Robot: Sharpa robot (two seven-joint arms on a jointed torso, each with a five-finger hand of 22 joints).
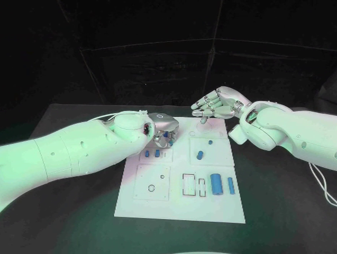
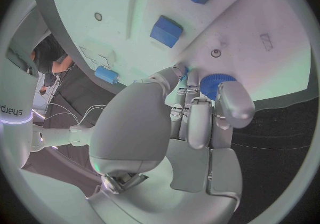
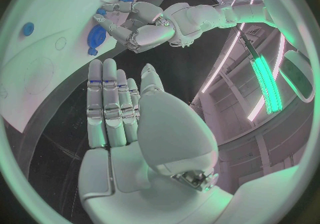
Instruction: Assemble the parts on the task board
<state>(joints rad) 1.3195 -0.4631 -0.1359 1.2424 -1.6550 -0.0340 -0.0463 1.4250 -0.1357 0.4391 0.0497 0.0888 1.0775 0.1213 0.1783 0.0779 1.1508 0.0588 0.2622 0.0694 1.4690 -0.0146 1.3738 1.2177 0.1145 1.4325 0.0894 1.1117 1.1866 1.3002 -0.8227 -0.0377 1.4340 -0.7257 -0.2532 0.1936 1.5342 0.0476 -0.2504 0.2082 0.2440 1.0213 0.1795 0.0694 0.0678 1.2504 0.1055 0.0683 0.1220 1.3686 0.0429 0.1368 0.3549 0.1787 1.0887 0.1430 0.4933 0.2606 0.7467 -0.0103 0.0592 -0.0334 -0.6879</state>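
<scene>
Reaching in over the far left corner of the task board [image 1: 180, 203], the left hand [image 1: 163, 131] has its fingers curled down around a round blue part [image 2: 215, 83]; the left wrist view puts fingertips at its rim, so it looks held, though whether it is lifted or seated I cannot tell. Toward the middle, two small blue pegs [image 1: 152, 153] stand just beside that hand, and a blue oval piece [image 1: 200, 155] lies past them. Nearer the robot, a tall blue block [image 1: 216, 185] and a slim blue bar [image 1: 230, 185] lie side by side by two outlined slots. On the right, the right hand [image 1: 216, 105] hovers above the board's far edge, fingers straight and loosely spread, holding nothing.

The parts look like small, rigid, light plastic, probably smooth and apt to slip; pinching across opposite sides, low on the body, seems safest.

The left wrist view reveals the disc under the fingers, which the head view hides behind the hand. The right wrist view shows its own flat open palm [image 3: 117, 109].
</scene>
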